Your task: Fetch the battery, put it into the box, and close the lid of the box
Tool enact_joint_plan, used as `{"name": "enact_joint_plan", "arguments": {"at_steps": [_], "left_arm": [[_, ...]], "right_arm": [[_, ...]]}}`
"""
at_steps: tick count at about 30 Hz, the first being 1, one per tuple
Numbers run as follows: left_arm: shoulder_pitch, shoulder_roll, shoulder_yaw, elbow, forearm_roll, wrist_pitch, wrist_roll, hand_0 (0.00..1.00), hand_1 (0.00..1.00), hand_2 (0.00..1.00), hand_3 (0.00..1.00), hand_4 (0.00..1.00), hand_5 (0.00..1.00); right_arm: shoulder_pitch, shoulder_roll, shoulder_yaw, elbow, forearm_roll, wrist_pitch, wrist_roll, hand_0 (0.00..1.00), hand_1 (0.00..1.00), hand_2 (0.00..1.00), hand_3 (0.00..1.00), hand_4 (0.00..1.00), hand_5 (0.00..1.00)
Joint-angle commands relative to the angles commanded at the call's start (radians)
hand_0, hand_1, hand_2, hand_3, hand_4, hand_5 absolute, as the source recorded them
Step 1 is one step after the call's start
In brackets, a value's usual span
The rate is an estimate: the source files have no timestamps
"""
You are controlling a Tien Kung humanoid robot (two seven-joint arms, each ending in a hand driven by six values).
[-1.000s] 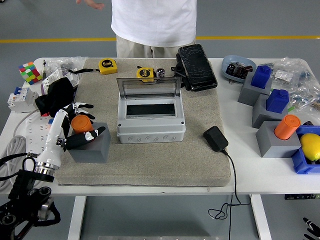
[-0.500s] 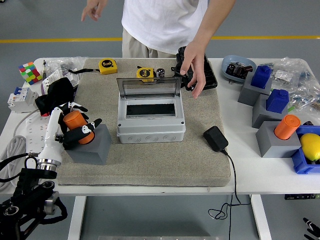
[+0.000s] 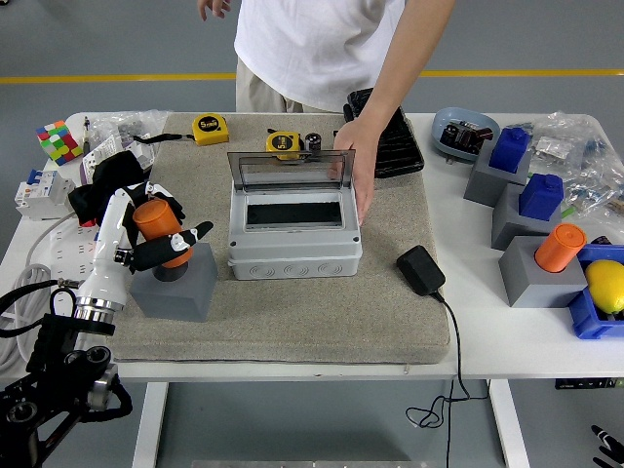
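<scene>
Battery (image 3: 157,228): orange, clasped by left hand (image 3: 146,239) over grey block (image 3: 181,283), mat's left edge. Risk: person's hand (image 3: 357,175) at box (image 3: 293,234) lid, collision during placement.

Left arm reaching in from the near left corner, forearm angled up and far, left hand (image 3: 156,239) curled around something orange, one dark-tipped finger pointing right. Right hand (image 3: 609,447) barely showing at the near right corner, dark fingertips only. Person's hand (image 3: 357,171) hanging fingers-down from the far side.
</scene>
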Motion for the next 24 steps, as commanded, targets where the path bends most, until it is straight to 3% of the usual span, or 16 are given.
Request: {"name": "enact_joint_plan", "arguments": {"at_steps": [5, 6, 11, 17, 18, 23, 24], "left_arm": [[-0.051, 0.03, 0.0, -0.067, 0.203, 0.029, 0.0, 0.027, 0.114, 0.251, 0.288, 0.998, 0.002], [-0.065, 0.035, 0.009, -0.074, 0.24, 0.032, 0.0, 0.031, 0.119, 0.258, 0.31, 0.956, 0.002], [-0.17, 0.064, 0.1, -0.082, 0.45, 0.038, 0.016, 0.031, 0.119, 0.258, 0.31, 0.956, 0.002], [-0.316, 0.08, 0.233, -0.057, 0.647, 0.013, 0.158, 0.032, 0.116, 0.267, 0.323, 0.953, 0.002], [-0.33, 0.081, 0.246, -0.054, 0.664, 0.009, 0.178, 0.033, 0.12, 0.282, 0.364, 0.967, 0.002], [-0.418, 0.07, 0.325, -0.022, 0.759, -0.025, 0.302, 0.033, 0.12, 0.282, 0.364, 0.967, 0.002], [-0.43, 0.066, 0.333, -0.015, 0.772, -0.032, 0.321, 0.035, 0.124, 0.339, 0.449, 0.954, 0.002]], "right_arm": [[0.0, 0.001, -0.004, -0.001, 0.003, -0.002, 0.003, 0.617, 0.643, 0.62, 0.526, 0.974, 0.35], [0.0, 0.001, -0.004, -0.001, 0.003, -0.003, 0.004, 0.618, 0.642, 0.62, 0.526, 0.973, 0.351], [0.003, 0.0, -0.01, -0.002, 0.007, -0.005, 0.005, 0.618, 0.642, 0.62, 0.526, 0.973, 0.351], [0.007, -0.003, -0.018, -0.002, 0.013, -0.011, 0.005, 0.618, 0.642, 0.619, 0.526, 0.973, 0.351], [0.007, -0.003, -0.019, -0.002, 0.014, -0.011, 0.005, 0.617, 0.642, 0.619, 0.526, 0.973, 0.351], [0.006, -0.001, -0.026, -0.004, 0.02, -0.013, 0.006, 0.617, 0.642, 0.619, 0.526, 0.973, 0.351], [0.005, 0.0, -0.027, -0.005, 0.021, -0.013, 0.006, 0.617, 0.642, 0.619, 0.526, 0.972, 0.352]]}}
